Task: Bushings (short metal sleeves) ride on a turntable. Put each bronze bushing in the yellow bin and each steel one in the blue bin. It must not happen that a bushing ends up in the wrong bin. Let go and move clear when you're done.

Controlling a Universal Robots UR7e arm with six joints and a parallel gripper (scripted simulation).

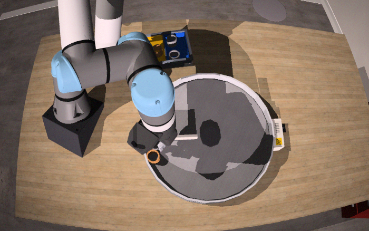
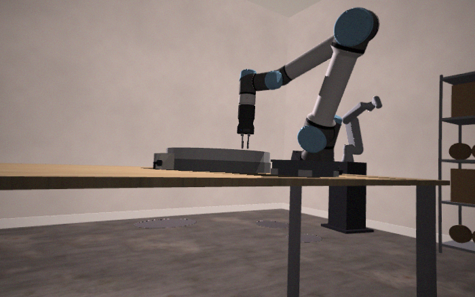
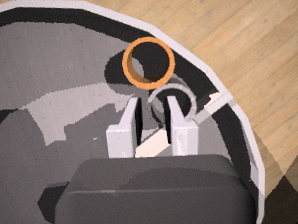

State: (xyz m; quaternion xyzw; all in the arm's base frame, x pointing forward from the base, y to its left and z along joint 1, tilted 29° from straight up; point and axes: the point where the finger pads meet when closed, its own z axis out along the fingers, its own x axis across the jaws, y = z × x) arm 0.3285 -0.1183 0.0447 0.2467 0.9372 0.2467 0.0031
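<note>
A bronze bushing (image 1: 153, 156) (image 3: 148, 63) stands upright near the left rim of the grey turntable (image 1: 231, 152) (image 2: 210, 154) (image 3: 67, 83). A steel bushing (image 3: 188, 96) stands right beside it, under my fingers; the arm hides it in the overhead view. My gripper (image 3: 153, 111) (image 2: 244, 146) is partly open and points straight down, with its tips low over the disc. One finger is over the steel bushing's bore and the other is outside its wall. Nothing is clamped.
The yellow bin (image 1: 153, 43) and the blue bin (image 1: 181, 35) stand side by side at the table's back, partly behind my arm. The blue bin holds two steel bushings (image 1: 170, 34). The turntable's drive box (image 1: 278, 133) is on its right side.
</note>
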